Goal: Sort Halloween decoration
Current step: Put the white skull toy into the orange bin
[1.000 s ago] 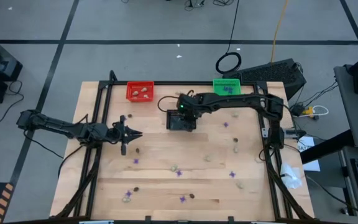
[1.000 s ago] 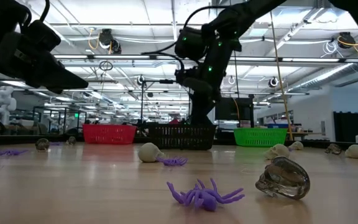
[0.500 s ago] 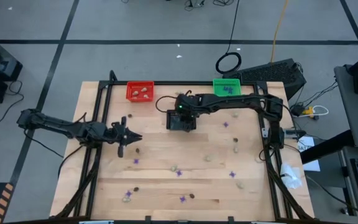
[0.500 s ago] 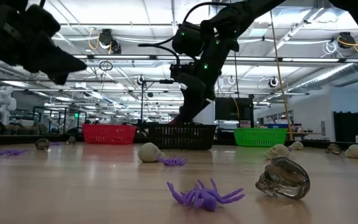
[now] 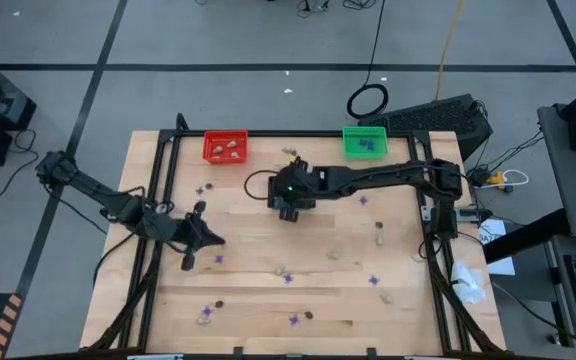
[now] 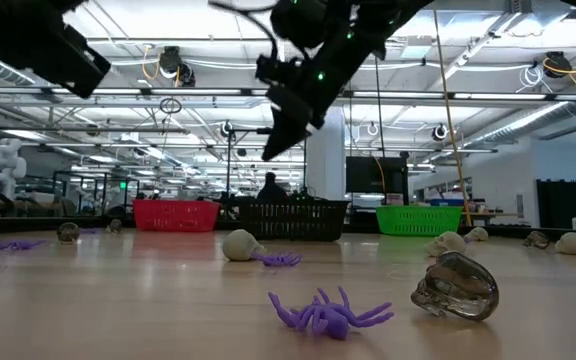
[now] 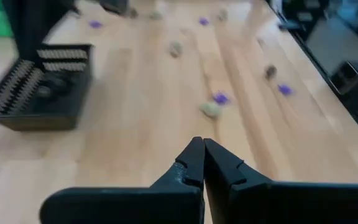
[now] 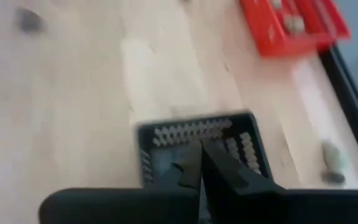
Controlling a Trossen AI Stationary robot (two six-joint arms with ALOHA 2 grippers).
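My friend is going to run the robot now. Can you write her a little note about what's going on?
Left gripper: jaws shut, empty, above the table's left side.
Right gripper: jaws shut, empty, over the black plastic basket.
Done: pale beige skull trinkets lie in the red plastic basket, purple ones in the green plastic basket.
Left: purple spider trinkets, pale skulls and dark skulls scattered over the wooden table.

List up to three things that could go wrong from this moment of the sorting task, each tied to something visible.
1. The right gripper, jaws shut, hangs over the black basket; lowering blindly may knock it.
2. The left gripper, jaws shut, must open before reaching the beige lump, or it may push it aside.
3. The purple spider lies close beside that lump; both might get nudged.
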